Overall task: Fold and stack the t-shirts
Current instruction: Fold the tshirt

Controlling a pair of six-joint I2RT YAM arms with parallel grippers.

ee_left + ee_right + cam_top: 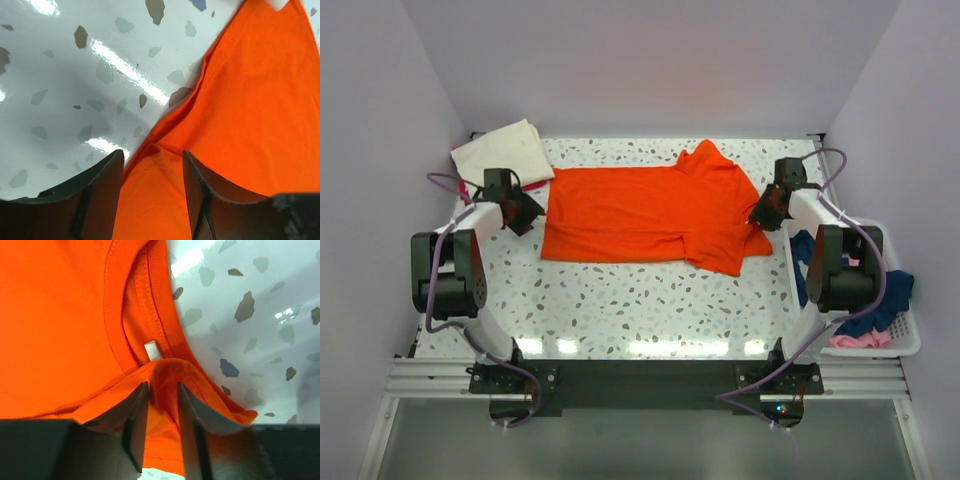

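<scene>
Inspecting from the largest item down: the desk carries one orange t-shirt at its centre, lying flat from 9 to 3 o'clock with the collar at the 3 o'clock end.

One white basket stands off the desk at 4 o'clock. It holds one navy t-shirt and one pale pink t-shirt, both unfolded. One cream t-shirt lies folded at 10 o'clock. A magenta sliver shows beneath it, probably one more shirt. Count: five shirts, one basket, two claws.

Left claw is at the hem end, at 9 o'clock. Its jaws stand apart with a cloth corner lying loose between them. Right claw is at the collar end. Its jaws are narrowly apart over a raised pucker of cloth and are not pressing it.

Judgement: a fold of the orange shirt is in hand. To do it well:
- Both claws should take equal bites through every layer.
- They should lift together and keep the cloth taut.
- Edge should land on edge.
- The sleeve skewed toward 5 o'clock needs squaring first, or the stack will sit crooked.
</scene>
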